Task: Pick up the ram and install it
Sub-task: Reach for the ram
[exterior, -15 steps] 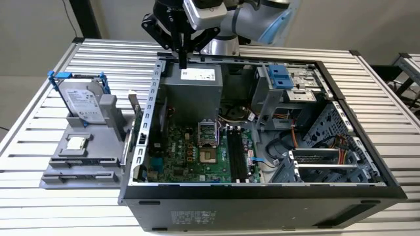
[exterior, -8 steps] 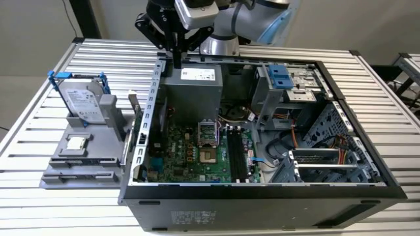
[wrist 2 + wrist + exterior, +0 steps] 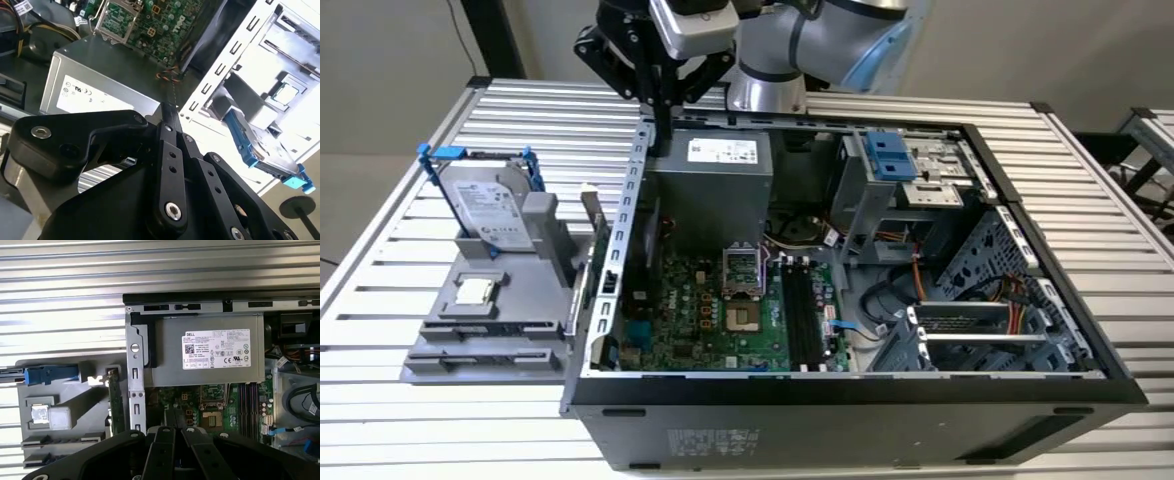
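Note:
The ram (image 3: 114,402) is a thin stick in a long narrow holder of the grey fixture (image 3: 480,340), beside the open computer case; in the exterior view the ram (image 3: 592,226) is at the fixture's front. My gripper (image 3: 663,143) hangs above the case's back corner by the grey power supply (image 3: 710,185), behind the ram and apart from it. In the second wrist view the gripper (image 3: 169,108) has its black fingers (image 3: 170,165) closed to one thin tip with nothing between them. Long black slots (image 3: 802,320) lie on the green motherboard.
The fixture also holds a silver hard drive in a blue frame (image 3: 487,205) and a small square chip (image 3: 476,291). The case's metal wall (image 3: 624,250) stands between the fixture and the motherboard. Drive cages and cables (image 3: 961,300) crowd the case's far side. A slatted metal table (image 3: 400,420) lies beneath.

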You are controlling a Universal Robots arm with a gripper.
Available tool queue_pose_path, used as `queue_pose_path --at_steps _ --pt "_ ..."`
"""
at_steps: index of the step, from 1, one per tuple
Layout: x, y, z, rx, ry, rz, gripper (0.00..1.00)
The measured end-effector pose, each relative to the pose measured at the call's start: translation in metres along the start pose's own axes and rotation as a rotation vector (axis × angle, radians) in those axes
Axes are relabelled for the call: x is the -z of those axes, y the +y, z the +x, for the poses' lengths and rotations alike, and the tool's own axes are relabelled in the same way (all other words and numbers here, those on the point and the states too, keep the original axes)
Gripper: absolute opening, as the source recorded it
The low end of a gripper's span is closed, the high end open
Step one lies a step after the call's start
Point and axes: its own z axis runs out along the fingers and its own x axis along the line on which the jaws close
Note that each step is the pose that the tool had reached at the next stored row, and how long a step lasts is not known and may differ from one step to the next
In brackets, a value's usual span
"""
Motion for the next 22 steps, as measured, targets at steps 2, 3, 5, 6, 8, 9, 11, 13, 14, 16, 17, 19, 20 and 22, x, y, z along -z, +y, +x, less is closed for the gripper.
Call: queue_pose_path --at_steps 2,3,5,6,8,9,11,13,14,16,17,19,20,22 --pt "0.0002 -0.0002 0.0025 0.000 0.0000 0.0000 0.00" --pt "0.0002 -0.0003 0.0042 0.000 0.0000 0.0000 0.00" --pt "0.0004 -0.0005 0.0079 0.000 -0.0001 0.0000 0.00" --pt "0.0005 -0.0006 0.0097 0.000 -0.0002 0.0000 0.00" --pt "0.0006 -0.0009 0.0139 0.000 -0.0004 0.0000 0.00" --pt "0.0007 -0.0010 0.0161 0.000 -0.0006 -0.0001 0.00" --pt "0.0008 -0.0013 0.0207 0.000 -0.0007 0.0000 0.00" --pt "0.0009 -0.0015 0.0255 0.000 -0.0009 0.0000 0.00" --pt "0.0010 -0.0016 0.0282 0.000 -0.0009 0.0000 0.00" --pt "0.0011 -0.0018 0.0330 0.000 -0.0009 0.0000 0.00" --pt "0.0011 -0.0019 0.0356 0.000 -0.0010 -0.0001 0.00" --pt "0.0012 -0.0021 0.0404 0.000 -0.0009 -0.0001 0.00" --pt "0.0013 -0.0022 0.0429 0.000 -0.0009 0.0000 0.00" --pt "0.0014 -0.0025 0.0479 0.000 -0.0009 0.0000 0.00"
